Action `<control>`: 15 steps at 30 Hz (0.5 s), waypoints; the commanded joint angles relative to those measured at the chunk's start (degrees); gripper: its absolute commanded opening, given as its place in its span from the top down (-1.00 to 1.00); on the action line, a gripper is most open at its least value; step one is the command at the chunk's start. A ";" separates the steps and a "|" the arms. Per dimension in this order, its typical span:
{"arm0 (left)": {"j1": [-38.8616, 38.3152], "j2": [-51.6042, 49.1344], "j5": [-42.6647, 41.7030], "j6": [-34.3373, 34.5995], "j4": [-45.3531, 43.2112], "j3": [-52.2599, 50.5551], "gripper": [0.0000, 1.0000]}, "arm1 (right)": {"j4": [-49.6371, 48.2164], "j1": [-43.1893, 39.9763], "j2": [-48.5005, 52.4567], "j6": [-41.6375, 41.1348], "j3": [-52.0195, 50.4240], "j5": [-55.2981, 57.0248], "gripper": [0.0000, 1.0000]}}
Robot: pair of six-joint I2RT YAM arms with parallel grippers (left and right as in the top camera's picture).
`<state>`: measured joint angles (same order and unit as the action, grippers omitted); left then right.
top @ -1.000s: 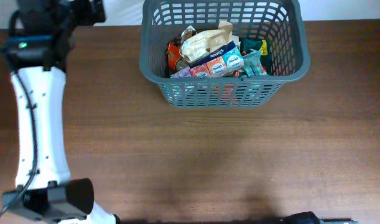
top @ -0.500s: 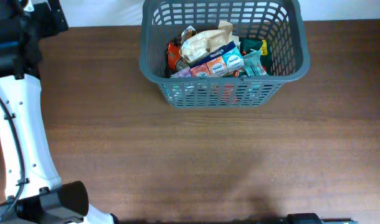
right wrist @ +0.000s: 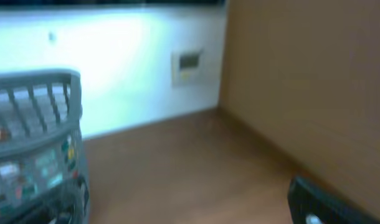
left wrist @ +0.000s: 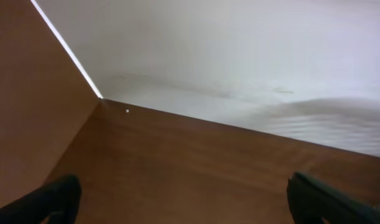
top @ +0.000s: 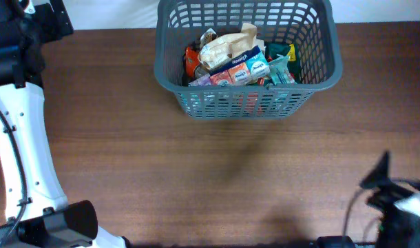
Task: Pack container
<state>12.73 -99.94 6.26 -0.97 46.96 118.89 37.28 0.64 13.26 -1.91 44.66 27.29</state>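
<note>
The packing looks all but finished. The container (top: 244,103) stands at the far edge of the tabletop (top: 210,179), heaped with packets and small cartons (top: 237,63): a crumpled pale wrapper on top, orange-and-teal cartons below it, and something red and something green at the sides. The overhead view shows no packet lying loose on the wood, so as far as these views reach nothing is left to pick up.

The left tool (left wrist: 187,202) stands open. Its two dark fingertips (left wrist: 53,199) are spread wide over bare wood with nothing between them. It faces a pale wall at the tabletop's corner, and the container is well off to its side, out of its own view.

The right tool (right wrist: 190,214) is also open and empty. Only one finger shows clearly, at the lower right of a blurred picture. The container (right wrist: 34,78) lies ahead of it and to its left, well apart, its slotted wall showing coloured packets through the gaps.

What remains, by my judgement, is little — perhaps simply parking both arms. The right arm (top: 399,200) is only just inside the overhead view at the near corner, so I cannot tell whether it is set for another reach.
</note>
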 commanded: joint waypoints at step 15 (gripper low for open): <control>0.17 1.22 0.46 0.55 0.55 0.42 -0.99 | -8.83 -0.28 0.02 1.27 -11.23 -8.68 -0.98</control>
<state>12.73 -99.94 6.28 -0.97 47.37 118.89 28.14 0.67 13.54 -1.04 33.15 20.86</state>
